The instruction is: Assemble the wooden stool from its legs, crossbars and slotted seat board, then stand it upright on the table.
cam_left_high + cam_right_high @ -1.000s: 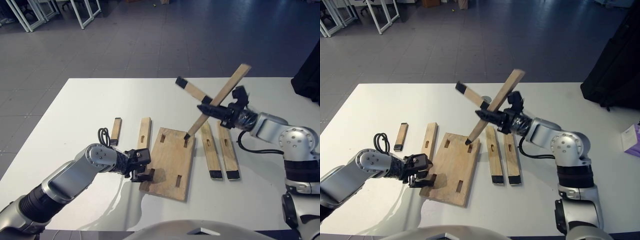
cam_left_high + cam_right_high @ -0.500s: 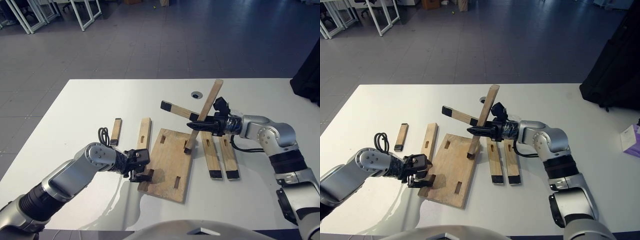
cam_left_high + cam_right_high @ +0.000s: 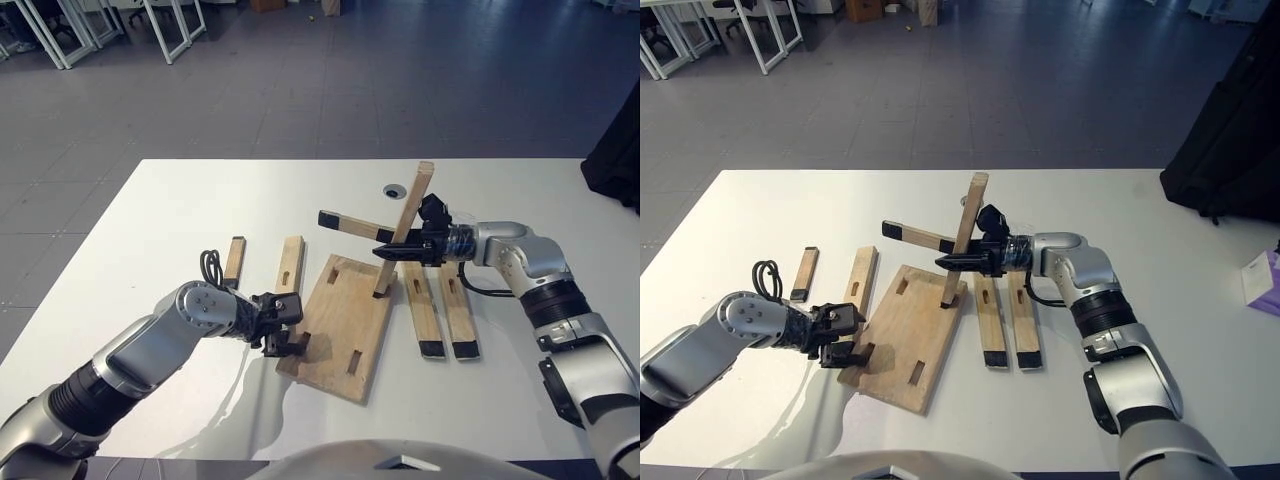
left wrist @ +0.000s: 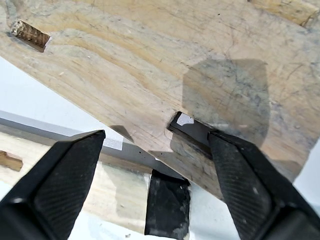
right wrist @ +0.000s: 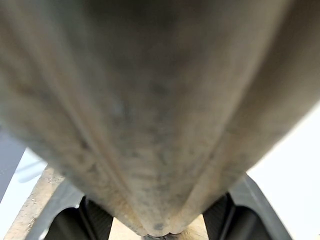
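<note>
From the left eye view: the board [image 3: 335, 320] lies flat on the bench [image 3: 180, 210], its long axis running from the near edge away and a little to the right. The right tool [image 3: 393, 252] is clamped on a leg [image 3: 405, 230] about halfway up. The leg stands almost upright, its foot in the board's far right slot and its top tipped slightly to the right. A crossbar [image 3: 350, 223] is joined through the leg and juts out level toward the left, dark end outermost. Two slats [image 3: 438, 305] lie side by side just right of the board, at an angle to it, and another slat [image 3: 289, 268] lies just left.

These parts look like plain sawn wood — stiff, light, not fragile, with dry faces that should hold well. The joined pair is probably top-heavy and apt to swing about its foot, so a mid-length hold near the joint seems the sound place.

In the left wrist view, the left tool [image 4: 156, 136] has its fingers [image 4: 60, 185] well apart at the board's [image 4: 150, 65] near left corner, next to a slot with something dark in it. It is gripping nothing.

In the right wrist view, the leg [image 5: 150, 100] runs lengthwise away from the camera — wood grain close up, with the right tool [image 5: 157, 220] closed on either side of it.
</note>
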`<control>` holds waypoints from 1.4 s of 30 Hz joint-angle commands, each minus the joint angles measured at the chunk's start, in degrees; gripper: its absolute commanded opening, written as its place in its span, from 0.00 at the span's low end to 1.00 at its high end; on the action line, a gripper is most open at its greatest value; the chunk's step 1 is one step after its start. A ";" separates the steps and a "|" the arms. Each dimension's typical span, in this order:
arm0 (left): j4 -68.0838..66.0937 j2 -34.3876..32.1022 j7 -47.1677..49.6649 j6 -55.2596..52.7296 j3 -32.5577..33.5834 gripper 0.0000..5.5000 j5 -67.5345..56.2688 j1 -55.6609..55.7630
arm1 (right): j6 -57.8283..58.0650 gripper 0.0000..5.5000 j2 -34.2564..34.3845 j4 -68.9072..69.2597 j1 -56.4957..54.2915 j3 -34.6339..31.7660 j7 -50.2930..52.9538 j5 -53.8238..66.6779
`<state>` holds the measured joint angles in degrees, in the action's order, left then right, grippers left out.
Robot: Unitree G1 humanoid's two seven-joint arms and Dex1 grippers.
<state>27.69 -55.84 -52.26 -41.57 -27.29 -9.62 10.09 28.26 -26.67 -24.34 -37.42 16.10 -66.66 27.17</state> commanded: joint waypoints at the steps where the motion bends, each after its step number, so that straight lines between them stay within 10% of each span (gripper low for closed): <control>1: -0.76 1.89 2.37 -4.40 -1.31 0.69 1.33 -3.36 | 0.52 0.37 -1.19 8.83 8.09 2.64 7.92 -7.61; 15: 0.03 4.47 2.24 -7.00 -0.99 0.69 1.22 -2.54 | 5.26 0.37 -1.66 17.82 30.55 7.96 13.90 -6.81; 21: 0.71 4.75 2.30 -7.76 -0.78 0.69 1.25 -3.27 | -3.54 0.37 -1.07 2.18 26.27 1.48 14.77 -7.92; 37: 0.46 6.21 4.22 -8.56 0.21 0.69 1.70 -4.70 | -2.15 0.37 -2.53 21.99 13.44 -3.58 18.43 -8.83; 42: 0.57 5.95 3.89 -8.74 0.26 0.69 1.57 -4.42 | -0.32 0.59 -2.41 20.52 14.62 -4.27 17.94 -8.74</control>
<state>29.57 -50.03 -47.45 -48.62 -24.39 -7.67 8.63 26.51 -28.28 -3.16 -23.32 12.36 -49.02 19.23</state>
